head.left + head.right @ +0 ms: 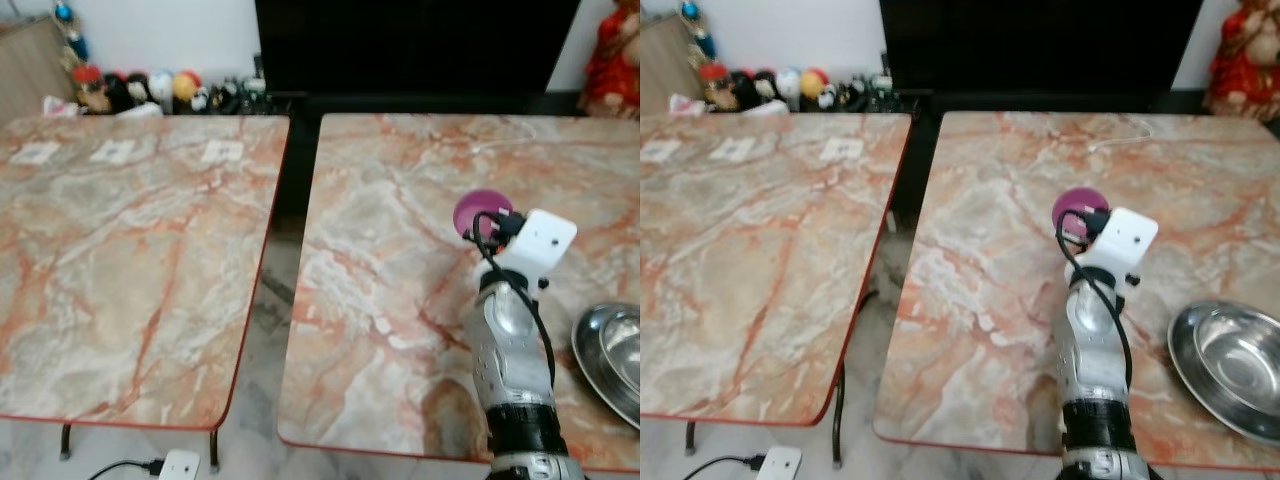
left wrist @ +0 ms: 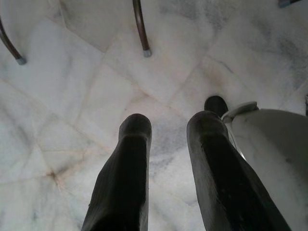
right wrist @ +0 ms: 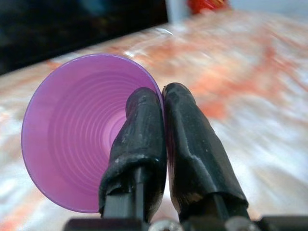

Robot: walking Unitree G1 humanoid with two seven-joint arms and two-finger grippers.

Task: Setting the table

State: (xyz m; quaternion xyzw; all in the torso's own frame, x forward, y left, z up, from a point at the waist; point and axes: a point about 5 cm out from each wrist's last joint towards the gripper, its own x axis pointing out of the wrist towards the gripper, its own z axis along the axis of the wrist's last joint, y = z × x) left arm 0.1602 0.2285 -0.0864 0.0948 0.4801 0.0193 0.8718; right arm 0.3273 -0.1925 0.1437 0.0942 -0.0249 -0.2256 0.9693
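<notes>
A purple cup (image 3: 82, 130) is held over the right-hand worktop (image 1: 400, 300), gripped by the right gripper (image 3: 162, 103). Its fingers (image 3: 139, 139) pinch the cup's rim, one inside the mouth and the other outside, pressed close together with only the thin wall between them. From the head camera the cup (image 1: 482, 211) shows just past the white wrist housing (image 1: 535, 245) of the right arm (image 1: 510, 360), above the middle of that worktop.

A steel bowl (image 1: 1230, 365) sits on the same worktop near its front right corner, beside the arm and apart from the cup. A thin white cable (image 1: 1120, 135) lies near the worktop's far edge.

A second worktop (image 1: 130, 250) of the same orange-veined marble stands to the left, parted from the first by a narrow gap. Three pale paper squares (image 1: 118, 151) lie along its far side. Behind it a row of small coloured toys (image 1: 150, 90) lines the wall. A dark cabinet (image 1: 410, 45) stands behind the gap, and a red figure (image 1: 612, 55) stands at the far right.

The left gripper (image 2: 168, 130) hangs over the white marble floor (image 2: 72, 96), its fingers (image 2: 127, 163) set a narrow way apart and holding nothing. Two metal legs (image 2: 140, 29) rest on the floor beyond them. The left arm's white wrist housing with its black lead (image 1: 165, 465) is held above the floor in front of the left worktop.
</notes>
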